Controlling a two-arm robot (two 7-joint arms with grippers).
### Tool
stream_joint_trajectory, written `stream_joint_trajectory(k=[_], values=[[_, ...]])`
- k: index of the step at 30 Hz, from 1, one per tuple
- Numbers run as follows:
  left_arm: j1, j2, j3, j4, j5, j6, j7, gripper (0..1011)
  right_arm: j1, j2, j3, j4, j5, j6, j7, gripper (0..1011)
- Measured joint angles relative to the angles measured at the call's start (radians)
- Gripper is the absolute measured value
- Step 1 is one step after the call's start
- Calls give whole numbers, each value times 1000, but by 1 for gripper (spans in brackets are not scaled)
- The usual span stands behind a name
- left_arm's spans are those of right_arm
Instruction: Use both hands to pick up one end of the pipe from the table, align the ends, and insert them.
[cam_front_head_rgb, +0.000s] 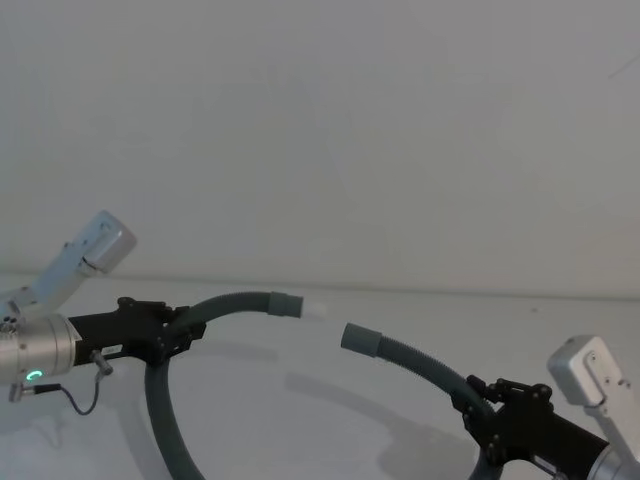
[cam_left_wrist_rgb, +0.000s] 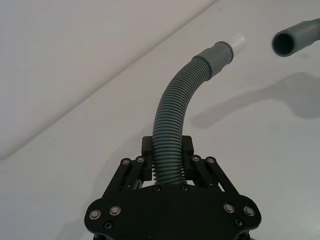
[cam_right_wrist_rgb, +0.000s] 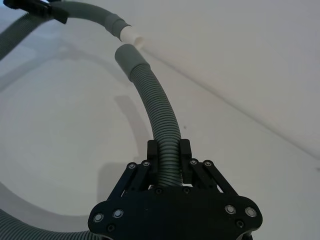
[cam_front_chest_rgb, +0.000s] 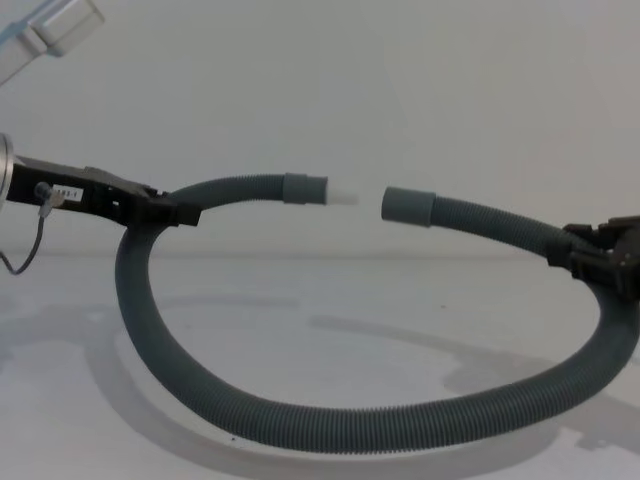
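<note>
The dark-grey corrugated pipe (cam_front_chest_rgb: 330, 425) hangs in a loop, its belly low over the white table (cam_front_chest_rgb: 300, 310). My left gripper (cam_front_head_rgb: 178, 332) is shut on the pipe a short way behind the grey collar with the white tip (cam_front_chest_rgb: 340, 192). My right gripper (cam_front_head_rgb: 478, 406) is shut on the pipe behind the wider open sleeve (cam_front_chest_rgb: 407, 206). Both ends are held in the air, facing each other across a small gap, the sleeve (cam_front_head_rgb: 361, 338) slightly lower than the white tip (cam_front_head_rgb: 315, 309). The left wrist view shows the tip (cam_left_wrist_rgb: 239, 43) and the sleeve's open mouth (cam_left_wrist_rgb: 286, 44) apart.
A plain white wall (cam_front_head_rgb: 320, 130) stands behind the table. A thin black cable (cam_front_head_rgb: 78, 402) dangles from my left wrist. The pipe's shadow lies on the table (cam_front_head_rgb: 350, 400) beneath the ends.
</note>
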Motion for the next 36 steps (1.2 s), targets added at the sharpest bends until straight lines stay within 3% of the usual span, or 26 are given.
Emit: stream_joint_trajectory(k=[17, 27, 36], values=[[-18, -4, 8, -3, -73, -70, -149, 301, -38, 19, 35, -85, 66, -19, 1, 229], [0, 14, 7, -43, -98, -72, -165, 301, -49, 34, 43, -108, 83, -24, -5, 224], [20, 33, 1, -75, -109, -64, -143, 301, -62, 51, 54, -118, 94, -28, -10, 221]])
